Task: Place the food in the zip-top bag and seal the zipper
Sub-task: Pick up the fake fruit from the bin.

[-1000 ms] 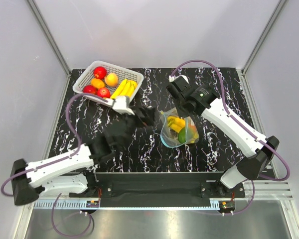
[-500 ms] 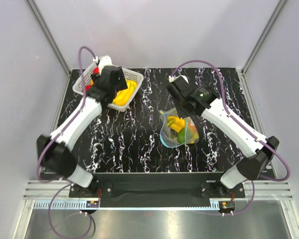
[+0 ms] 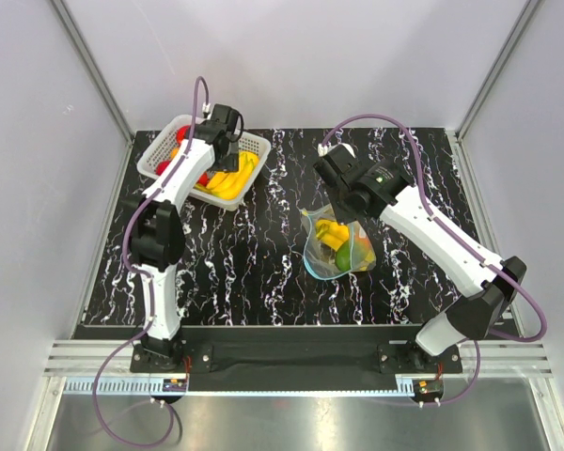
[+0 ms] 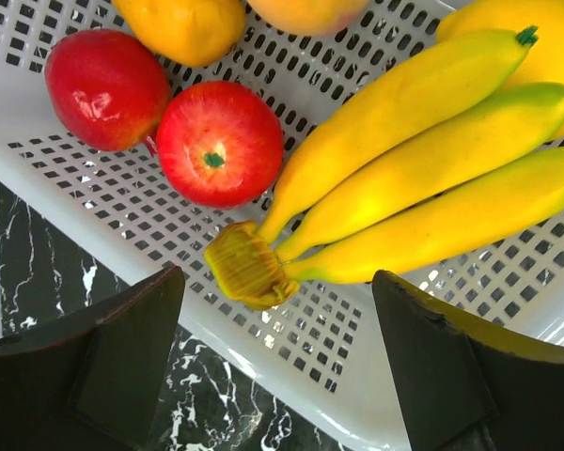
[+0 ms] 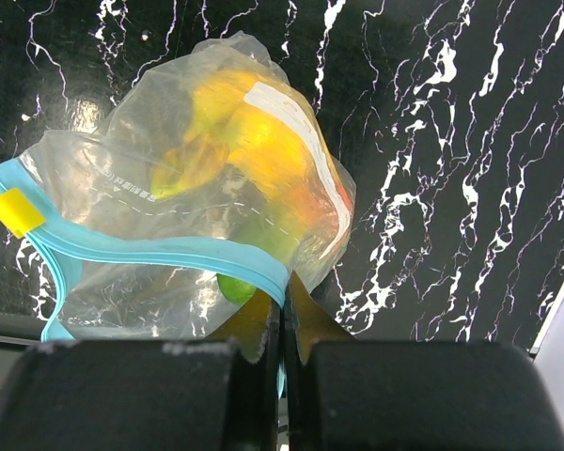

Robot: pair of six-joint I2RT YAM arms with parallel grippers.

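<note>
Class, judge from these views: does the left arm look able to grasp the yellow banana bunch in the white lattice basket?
Probably yes. The left gripper hangs open right above the yellow banana bunch in the white lattice basket, its stem between the jaws, nothing covering it.

orange fruit [image 4: 182,24]: cut off top | zipper [image 5: 169,252]: end behind right pincer [image 5: 284,321]

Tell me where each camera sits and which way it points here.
Top external: above and behind the bases, looking down on the table, both arms whole, left gripper over the basket, right gripper at the bag.
Left wrist: looks down into the basket at bananas and apples; its two fingers open.
Right wrist: looks down on the bag; fingers shut on the zipper.
Shared: top and left wrist show the basket; top and right wrist the bag.
</note>
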